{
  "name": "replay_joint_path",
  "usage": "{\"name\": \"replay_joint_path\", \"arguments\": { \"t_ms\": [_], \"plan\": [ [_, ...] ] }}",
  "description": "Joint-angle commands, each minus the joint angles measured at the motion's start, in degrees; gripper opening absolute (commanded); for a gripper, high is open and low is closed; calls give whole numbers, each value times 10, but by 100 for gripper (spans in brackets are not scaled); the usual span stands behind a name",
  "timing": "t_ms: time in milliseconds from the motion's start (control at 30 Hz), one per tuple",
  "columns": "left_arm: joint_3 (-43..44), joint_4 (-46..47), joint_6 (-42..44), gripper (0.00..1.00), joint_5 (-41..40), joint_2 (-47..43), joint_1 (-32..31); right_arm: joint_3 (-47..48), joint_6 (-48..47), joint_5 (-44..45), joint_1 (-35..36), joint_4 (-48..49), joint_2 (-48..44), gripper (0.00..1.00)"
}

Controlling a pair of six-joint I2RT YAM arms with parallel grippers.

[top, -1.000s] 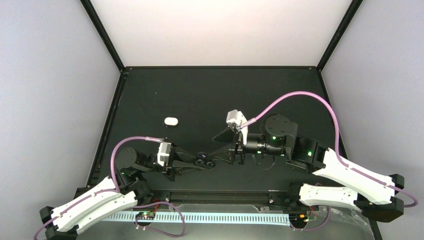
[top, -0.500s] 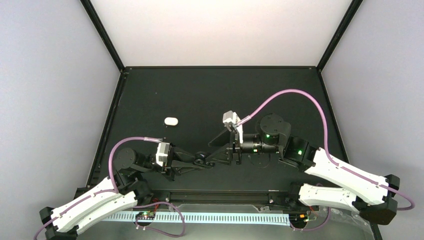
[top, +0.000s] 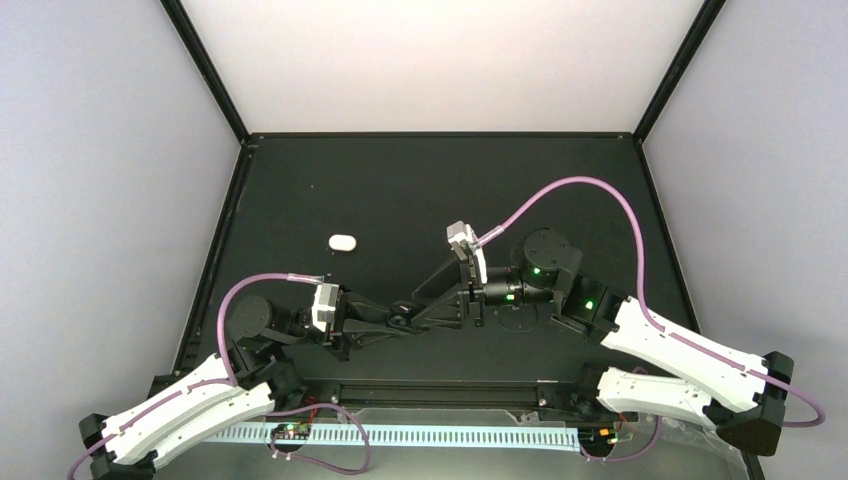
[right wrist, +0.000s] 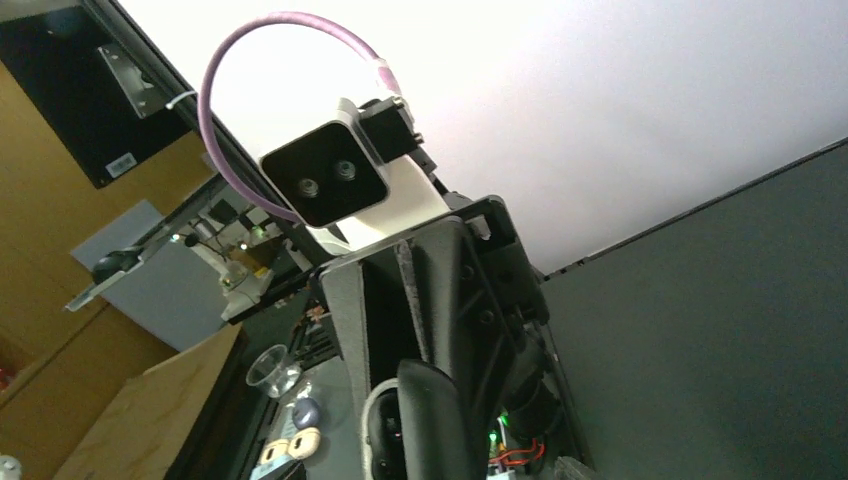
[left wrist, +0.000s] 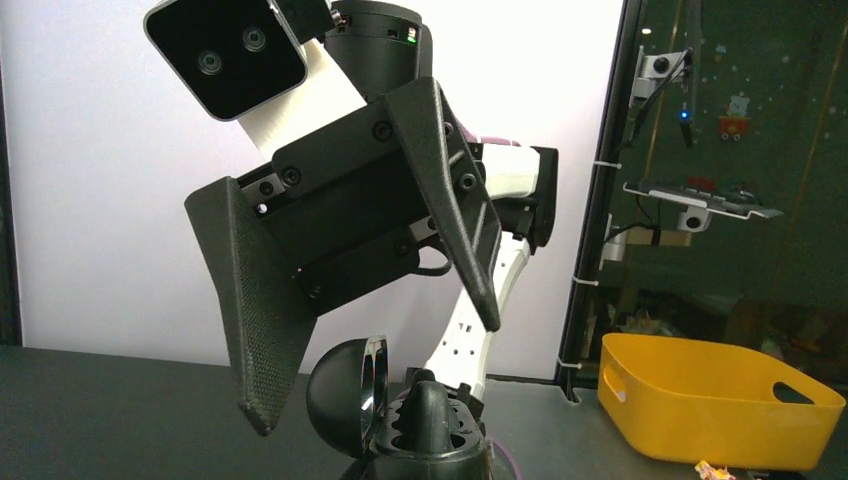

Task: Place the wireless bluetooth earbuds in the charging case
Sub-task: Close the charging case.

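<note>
My left gripper is shut on the black charging case, held just above the table near the front middle. The case is open; its domed lid with a chrome rim stands up to the left. My right gripper is open and hangs right over the case. In the left wrist view its two black fingers stand wide apart with nothing between them. No wireless bluetooth earbuds show in any view; the case's sockets look dark. In the right wrist view, one dark finger covers most of the case.
A shut white oval case lies on the black table left of centre, away from both arms. Black frame rails border the table. A yellow bin stands beyond the table's edge.
The right arm has moved slightly left, keeping its open gripper near the case. The left arm and the case have not moved.
</note>
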Motion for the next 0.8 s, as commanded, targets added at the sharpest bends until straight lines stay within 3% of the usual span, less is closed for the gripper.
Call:
{"name": "replay_joint_path", "arguments": {
  "t_ms": [0,767],
  "plan": [
    [13,15,4,2,-7,-1,-3,0,16,-29,-3,40,-2,64],
    [11,-3,16,1,-24,-3,-3,6,6,-70,-3,48,13,63]
  ]
}}
